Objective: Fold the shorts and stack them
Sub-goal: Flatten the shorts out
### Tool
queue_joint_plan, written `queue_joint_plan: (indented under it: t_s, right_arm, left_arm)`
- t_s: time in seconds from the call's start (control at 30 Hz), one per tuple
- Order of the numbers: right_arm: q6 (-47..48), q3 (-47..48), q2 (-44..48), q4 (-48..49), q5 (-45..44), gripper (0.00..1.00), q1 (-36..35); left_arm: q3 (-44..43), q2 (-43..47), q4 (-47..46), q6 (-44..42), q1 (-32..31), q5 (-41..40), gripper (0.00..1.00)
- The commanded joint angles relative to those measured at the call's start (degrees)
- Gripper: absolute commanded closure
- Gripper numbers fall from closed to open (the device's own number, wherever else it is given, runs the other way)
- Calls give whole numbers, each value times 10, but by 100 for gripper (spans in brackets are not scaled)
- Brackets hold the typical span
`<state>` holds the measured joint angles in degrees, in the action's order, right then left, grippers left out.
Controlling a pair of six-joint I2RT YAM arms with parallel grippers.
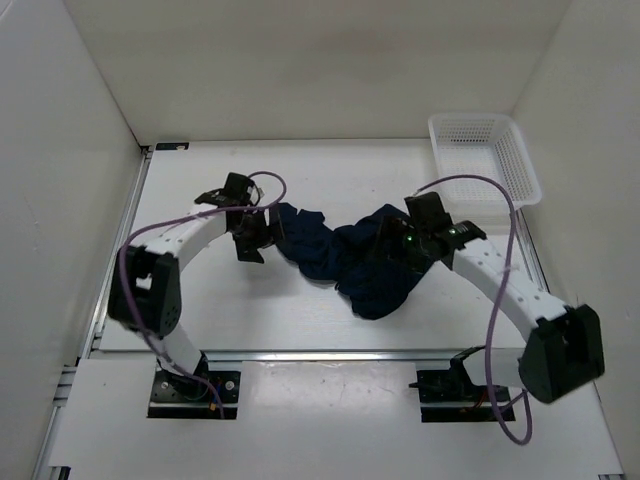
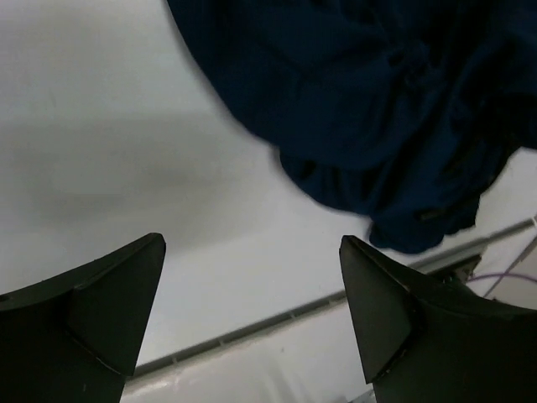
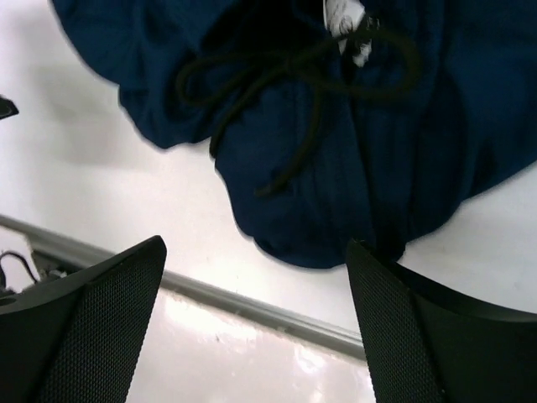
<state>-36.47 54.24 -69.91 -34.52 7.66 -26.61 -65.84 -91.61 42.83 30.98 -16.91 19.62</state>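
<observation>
Shorts: we see the dark navy soft fabric shorts (image 1: 350,262) crumpled on the white table (image 1: 300,180)
Handling: limp, light, we judge; pinch near the thin black drawstring (image 3: 316,117)
Left gripper (image 2: 252,242): released, empty
Right gripper (image 3: 256,245): released, empty

— What sort of place are you driving this rig in?

— From my screens I'd call it a robotics lab cell, not a home. I see plain white panels (image 1: 320,60) boxing in a bare white table (image 1: 330,170) on three sides.

— What else tells you that?

— The left arm (image 1: 185,237) and right arm (image 1: 500,282) are bolted at the near edge, beside a metal rail (image 1: 300,353), with purple cables (image 1: 470,178) looping in the open. The only household things I get are a basket (image 1: 470,118) and shorts (image 1: 370,265)
</observation>
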Motion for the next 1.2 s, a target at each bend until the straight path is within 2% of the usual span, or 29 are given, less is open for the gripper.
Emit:
queue_joint_plan:
  t_s: [0.0,0.17,0.27,0.37,0.43,0.47,0.5,0.53,0.57,0.67,0.7,0.83,0.93,1.03,1.13,1.17]
  right_arm:
    - [-11,76,-95,53,8,7,-2]
    - [-11,197,-232,33,-27,9,-8]
    - [-22,237,-296,26,-34,16,-8]
    - [-28,285,-351,14,-20,27,-8]
    - [-28,311,-370,3,-5,47,-8]
    - [-36,318,-382,2,-5,60,-3]
    - [-36,326,-382,-3,0,86,-3]
    - [-36,336,-382,-3,6,95,2]
    - [-36,363,-387,-3,13,100,12]
    - [-21,433,-382,-10,31,100,38]
    - [-13,492,-382,-10,41,100,45]
    - [0,614,-343,-17,79,100,95]
    - [24,661,-302,-44,87,100,119]
    - [55,659,-235,-51,129,100,146]
    - [104,537,-122,-27,121,100,152]
    - [115,489,-88,0,112,100,152]
  left_arm:
    - [-52,-67,-22,19,-1,-26,4]
    - [-117,-162,-22,19,-8,-26,5]
    - [-148,-200,-22,30,-15,-20,13]
    - [-174,-225,-22,30,-16,-14,42]
    - [-198,-241,-22,30,-16,1,64]
    - [-205,-241,-22,30,-16,9,89]
    - [-225,-247,-22,30,-16,24,90]
    - [-236,-247,-15,30,-9,24,90]
    - [-249,-241,-10,30,-8,24,90]
    - [-337,-222,22,30,9,31,90]
    - [-366,-217,39,30,16,26,90]
    - [-552,-187,129,19,29,4,90]
    - [-619,-148,175,5,35,-1,90]
    - [-596,-75,182,5,48,-9,90]
    - [-534,-10,169,5,62,-21,90]
    - [-471,38,164,5,62,-21,90]
